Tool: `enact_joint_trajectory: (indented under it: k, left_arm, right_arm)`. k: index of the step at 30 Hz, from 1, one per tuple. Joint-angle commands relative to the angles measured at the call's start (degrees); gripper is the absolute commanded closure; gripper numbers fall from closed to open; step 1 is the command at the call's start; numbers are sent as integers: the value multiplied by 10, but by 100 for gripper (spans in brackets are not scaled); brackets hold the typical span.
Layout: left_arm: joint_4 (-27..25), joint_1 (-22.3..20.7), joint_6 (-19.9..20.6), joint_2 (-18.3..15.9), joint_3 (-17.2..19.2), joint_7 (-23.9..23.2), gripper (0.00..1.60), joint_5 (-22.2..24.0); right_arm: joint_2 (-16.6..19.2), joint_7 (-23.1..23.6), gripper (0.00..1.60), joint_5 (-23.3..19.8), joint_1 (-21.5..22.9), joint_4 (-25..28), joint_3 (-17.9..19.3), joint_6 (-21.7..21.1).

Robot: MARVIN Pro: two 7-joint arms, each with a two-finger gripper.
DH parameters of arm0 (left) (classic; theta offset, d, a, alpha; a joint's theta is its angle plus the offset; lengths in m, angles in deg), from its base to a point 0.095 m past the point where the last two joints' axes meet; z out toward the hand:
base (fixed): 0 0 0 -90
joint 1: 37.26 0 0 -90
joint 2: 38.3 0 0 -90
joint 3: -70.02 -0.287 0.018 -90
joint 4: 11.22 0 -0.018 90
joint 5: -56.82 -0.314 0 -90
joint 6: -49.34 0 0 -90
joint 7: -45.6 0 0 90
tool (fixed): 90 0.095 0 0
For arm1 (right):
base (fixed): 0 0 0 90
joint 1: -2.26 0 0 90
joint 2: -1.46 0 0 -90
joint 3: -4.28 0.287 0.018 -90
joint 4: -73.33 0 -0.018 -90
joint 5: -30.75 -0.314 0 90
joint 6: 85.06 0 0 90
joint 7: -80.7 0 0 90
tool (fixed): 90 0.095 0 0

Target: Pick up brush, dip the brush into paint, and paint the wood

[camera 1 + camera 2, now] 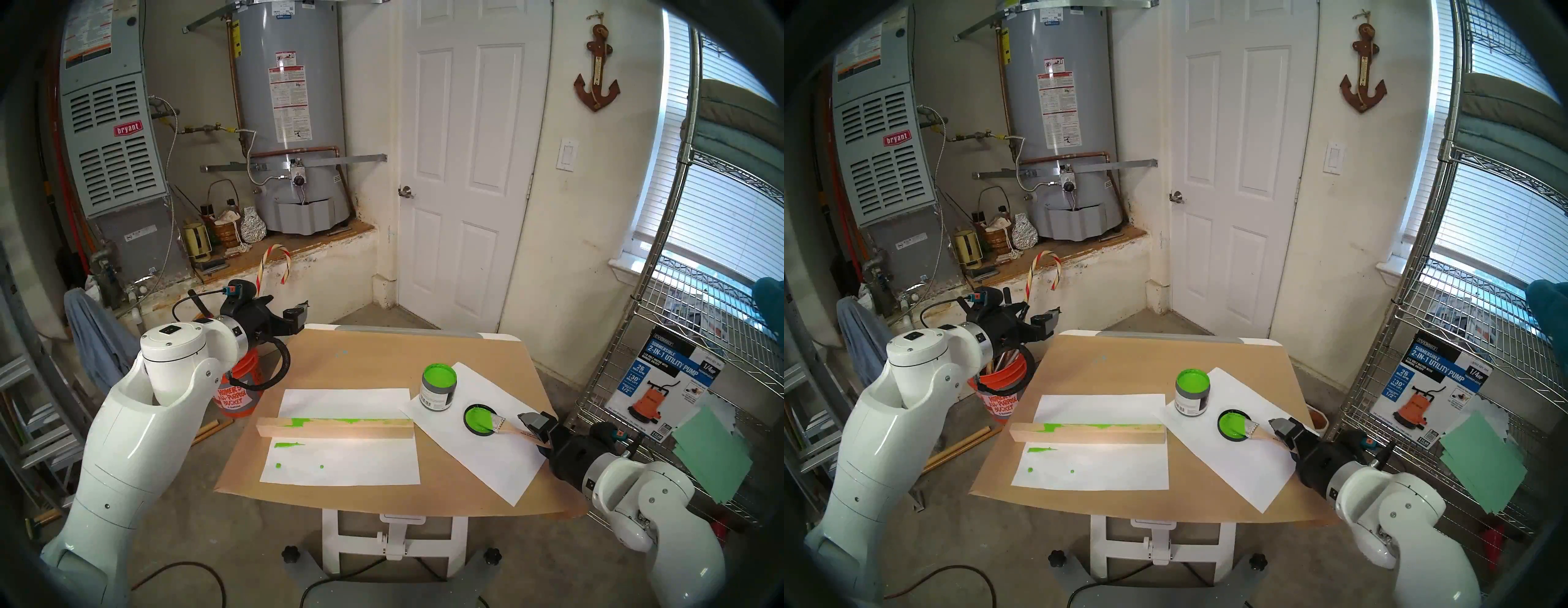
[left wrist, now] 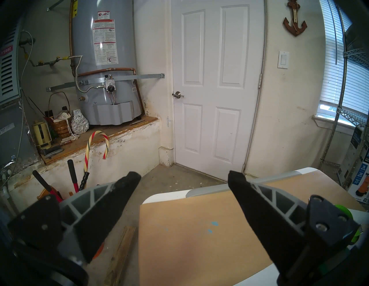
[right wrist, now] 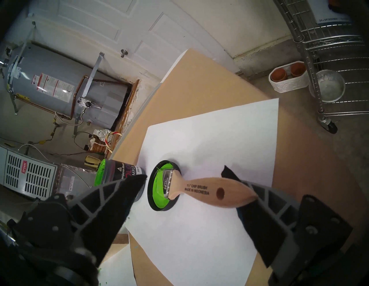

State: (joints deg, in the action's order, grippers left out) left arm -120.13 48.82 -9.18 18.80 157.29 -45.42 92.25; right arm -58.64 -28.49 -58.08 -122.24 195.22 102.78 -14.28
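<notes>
Brush (image 3: 201, 190) is a little flat chip brush: pale wood handle with stamped black lettering and a dark round hole, shiny metal ferrule, bristles buried in bright green. It's lying with the bristle end resting in the flat black lid (image 1: 480, 419), which is coated green inside, and the handle sticks out to the right over a white paper sheet (image 1: 479, 450).

Right gripper (image 3: 184, 175) sits right at the handle with its jaws spread wide. One black padded finger looks to be against the handle's end, the other is well off toward the can, so nothing is pinched.

Paint (image 1: 439, 374) is glossy lime green in a small round can with a grey-and-white label, standing just left of the lid on the same sheet's far corner.

Wood (image 1: 335, 426) is a long narrow pale bar, square-edged, lying across a second paper sheet (image 1: 339, 460) toward the left of the table. There's patchy green along its top face, with green smears and dots on the paper near it.

Table (image 1: 382, 361) is covered in smooth tan kraft paper.

Left gripper (image 2: 184, 177) hangs off the far left corner of the table, jaws spread and empty, well clear of everything.

Around: an orange bucket (image 1: 237, 392) on the floor to the left, a chrome wire shelf (image 1: 700, 339) to the right, a grey water heater (image 1: 288, 106) and a white door (image 1: 466, 170) at the far wall.
</notes>
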Motion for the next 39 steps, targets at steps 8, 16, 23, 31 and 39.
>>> enact_joint_trajectory:
  k: [8,16,23,31,39]
  left_arm:
    - [-10,-5,-1,-1,5,0,0,1]
    - [-10,-5,-1,-1,5,0,0,1]
    - [-10,-5,-1,-1,5,0,0,1]
    - [-10,-5,-1,-1,5,0,0,1]
    - [-9,-5,-1,-1,5,0,0,1]
  right_arm:
    - [-3,1,46,-2,-1,12,4,-1]
    - [-4,2,77,0,-1,11,4,-1]
    - [-2,5,96,3,0,10,3,-2]
    - [-5,31,160,17,-1,9,-1,8]
    - [-4,76,160,0,-15,22,21,3]
